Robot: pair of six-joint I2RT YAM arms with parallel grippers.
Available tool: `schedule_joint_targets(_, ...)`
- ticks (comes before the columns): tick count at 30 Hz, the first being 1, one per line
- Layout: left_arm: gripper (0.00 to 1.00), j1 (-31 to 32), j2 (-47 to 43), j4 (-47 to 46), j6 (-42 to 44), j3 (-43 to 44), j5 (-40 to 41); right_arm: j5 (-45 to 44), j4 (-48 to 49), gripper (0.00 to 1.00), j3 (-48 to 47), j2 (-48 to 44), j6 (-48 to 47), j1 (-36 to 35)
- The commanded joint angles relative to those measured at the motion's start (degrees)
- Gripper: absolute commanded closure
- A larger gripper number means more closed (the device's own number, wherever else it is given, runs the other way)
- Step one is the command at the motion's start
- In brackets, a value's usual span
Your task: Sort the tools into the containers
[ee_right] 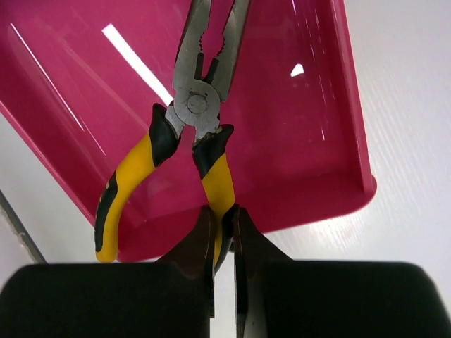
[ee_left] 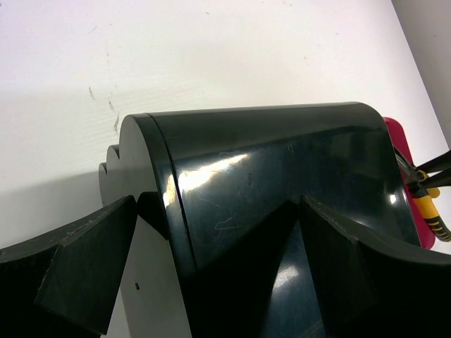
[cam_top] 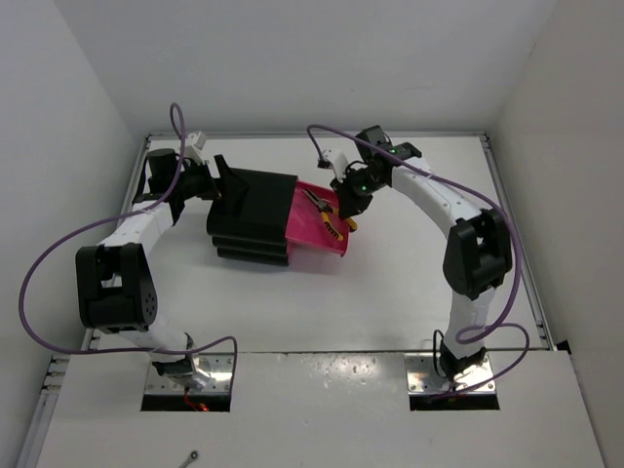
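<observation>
The black cabinet (cam_top: 252, 216) stands mid-table, and one magenta-pink drawer (cam_top: 314, 229) is pulled out to its right. My right gripper (cam_top: 349, 207) is shut on one handle of the yellow-handled pliers (cam_top: 330, 214) and holds them over the open drawer. In the right wrist view the pliers (ee_right: 197, 113) hang nose-first above the drawer floor (ee_right: 296, 105), with my right gripper (ee_right: 222, 215) pinching the right handle. My left gripper (cam_top: 216, 185) is open at the cabinet's left end. Its jaws straddle the cabinet's glossy edge (ee_left: 268, 176) in the left wrist view (ee_left: 218, 211). The screwdriver and scissors are out of view.
White walls close in the table on the left, back and right. A raised white board (cam_top: 322, 409) spans the near edge, around the arm bases. Purple cables loop off both arms. The drawer rim (ee_left: 398, 137) and pliers handle (ee_left: 430, 211) show at the right of the left wrist view.
</observation>
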State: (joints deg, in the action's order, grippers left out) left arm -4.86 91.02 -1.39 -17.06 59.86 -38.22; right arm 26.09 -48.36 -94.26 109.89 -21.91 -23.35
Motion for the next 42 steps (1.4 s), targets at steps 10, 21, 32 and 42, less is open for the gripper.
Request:
schedule_joint_targets(10, 0.0, 0.9, 6.0, 14.9, 6.2, -4.6, 6.9, 1.1, 3.7, 1.0, -7.0, 4.6, 2.0, -3.7)
schedule_joint_targets(21, 0.0, 0.9, 6.0, 14.9, 6.2, -4.6, 6.9, -0.6, 4.2, 0.81, -8.1, 5.9, 3.1, -4.8)
schedule_joint_targets(32, 0.0, 0.9, 6.0, 14.9, 6.2, -4.6, 6.9, -0.6, 7.4, 0.7, -8.0, 1.3, 6.5, -4.2)
schedule_joint_targets(42, 0.0, 0.9, 6.0, 14.9, 6.2, -5.1, 6.9, 10.4, 11.6, 0.66, -2.3, -8.1, 17.9, 6.3)
